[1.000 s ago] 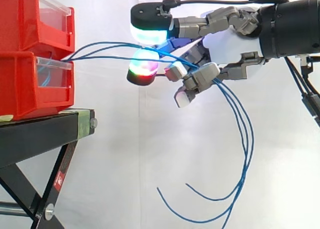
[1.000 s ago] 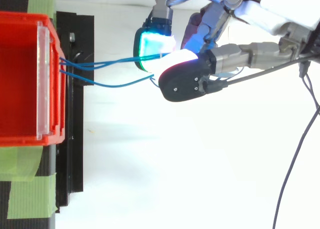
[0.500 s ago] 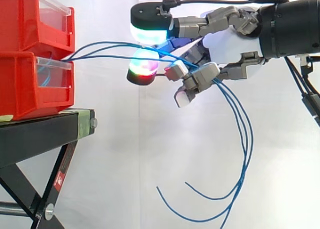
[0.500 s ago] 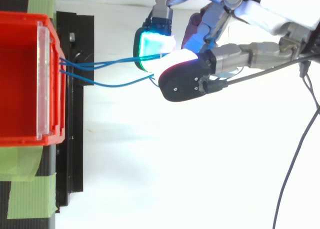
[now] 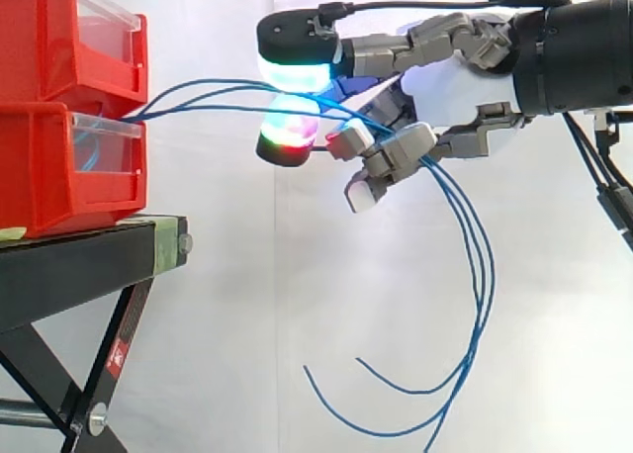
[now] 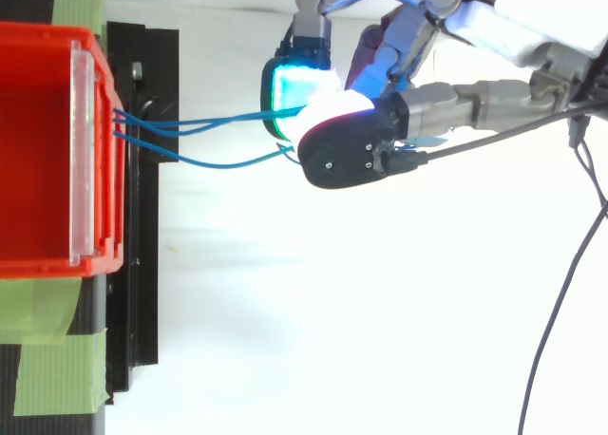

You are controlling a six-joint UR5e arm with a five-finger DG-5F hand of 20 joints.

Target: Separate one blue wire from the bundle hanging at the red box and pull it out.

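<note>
Now gripping the blue wires (image 6: 214, 162) with the hand (image 5: 450, 87), reaching in from the right edge of the side view, fingers curling round the strands and squeezing them between two glowing pads (image 5: 294, 72), one stacked above the other at upper centre. Stretching from the front of the red boxes (image 5: 59, 166) at the left edge, sitting on the black stand (image 5: 79, 265), passing through the hand, then drooping in long loops toward the bottom right, loose ends curling back toward bottom centre.

No legible text; small red sticker (image 5: 117, 355) on black stand (image 5: 69, 267), print unreadable
</note>
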